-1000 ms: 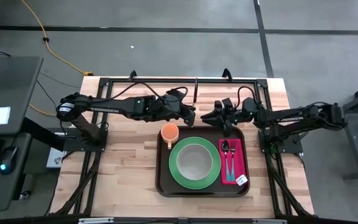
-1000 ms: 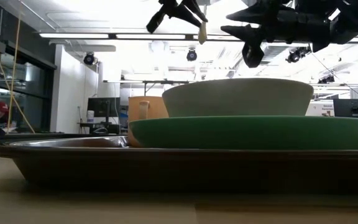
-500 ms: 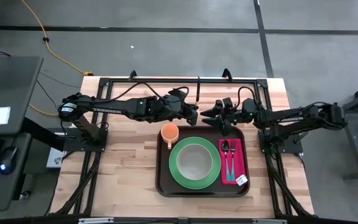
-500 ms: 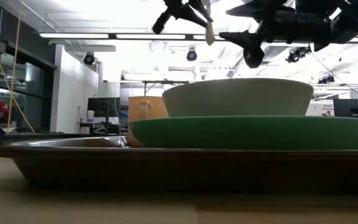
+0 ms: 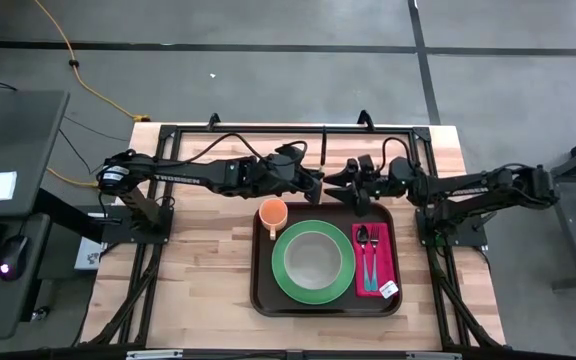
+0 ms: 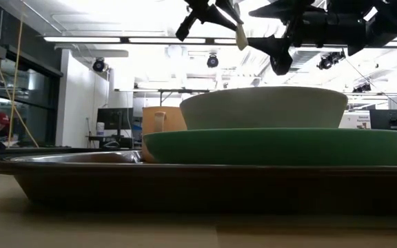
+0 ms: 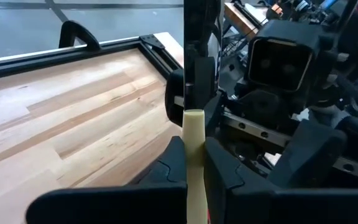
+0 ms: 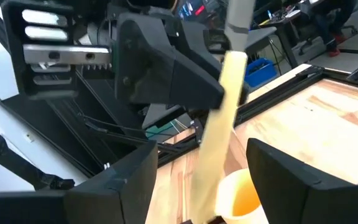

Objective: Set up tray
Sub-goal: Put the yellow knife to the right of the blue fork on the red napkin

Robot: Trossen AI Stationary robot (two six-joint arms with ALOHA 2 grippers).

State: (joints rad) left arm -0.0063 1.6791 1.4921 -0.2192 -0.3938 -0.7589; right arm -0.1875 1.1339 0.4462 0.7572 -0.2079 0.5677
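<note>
The tray point(image 5: 264, 297), a dark-brown rectangle with a raised rim, lay flat on the wooden tabletop point(image 5: 198, 270) toward its right half. On the tray stood a round green plate point(image 5: 286, 282) carrying a pale bowl point(image 5: 314, 260); an orange cup point(image 5: 273, 212) occupied the tray's far left corner, just beside the plate. A red-pink napkin point(image 5: 387, 255) lay along the tray's right side with a fork point(image 5: 378, 258) and a spoon point(image 5: 364, 252) resting on it. Both arms reached inward above the tray's far edge and met there. The left hand point(image 5: 317, 181) was closed on a knife point(image 7: 193, 149) with a cream handle and a dark blade, held between its fingers point(image 7: 166, 171) with the blade pointing away from the wrist. The right hand point(image 5: 340, 186) faced the left one, fingers point(image 8: 294, 177) spread wide on either side of the cream handle without closing on it. In the low view the knife handle point(image 6: 240, 38) hung above the bowl point(image 6: 264, 107), between the left hand point(image 6: 212, 8) and the right hand point(image 6: 276, 47). The cup showed behind the plate, at the bowl's left in that view.
</note>
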